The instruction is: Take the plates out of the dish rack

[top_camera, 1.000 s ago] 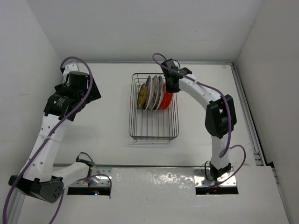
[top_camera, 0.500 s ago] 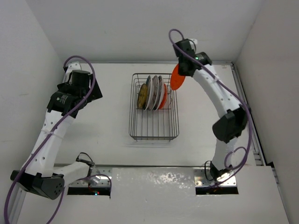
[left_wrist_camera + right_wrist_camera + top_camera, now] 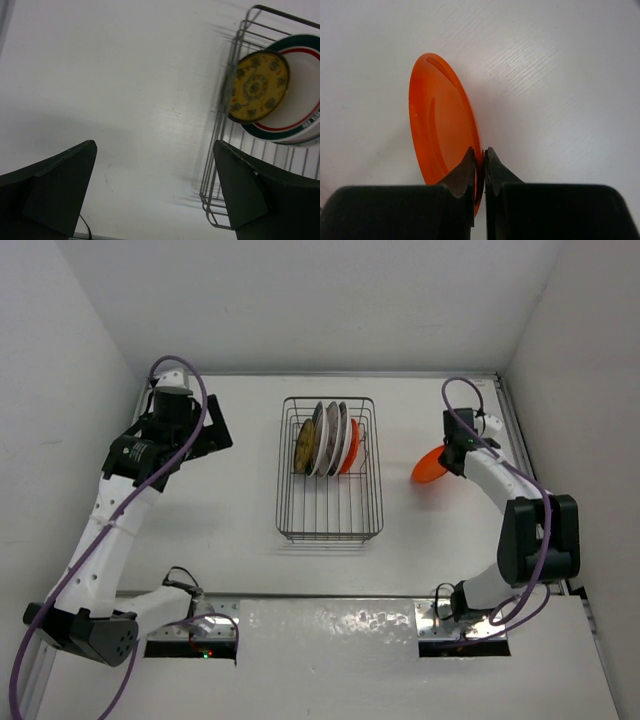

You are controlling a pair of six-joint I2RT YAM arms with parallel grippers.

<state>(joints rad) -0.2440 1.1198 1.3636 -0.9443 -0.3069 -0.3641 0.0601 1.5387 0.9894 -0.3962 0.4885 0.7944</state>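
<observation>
Dark-fingered left gripper [image 3: 154, 145]: jaws wide apart, holding nothing, hovering over the white table [image 3: 240, 510]. Dish rack [image 3: 330, 520]: dark wire, lying just to that gripper's right and well off the right gripper's left side. Plates [image 3: 328, 438] in the rack: upright between the tines. The yellow patterned plate [image 3: 259, 85] is nearest the left gripper, with a white plate with green and red rim [image 3: 300, 112] behind it. Further pale ones follow, and a racked orange plate [image 3: 354, 448] stands on the far side. Exact count unclear, about five. Right gripper [image 3: 479, 152]: fingers pinched together on the rim of the held orange plate [image 3: 442, 120], edge-on over bare table, clear of the rack. Progress, by judgement: one plate out but not yet set down; the racked ones await unloading.
</observation>
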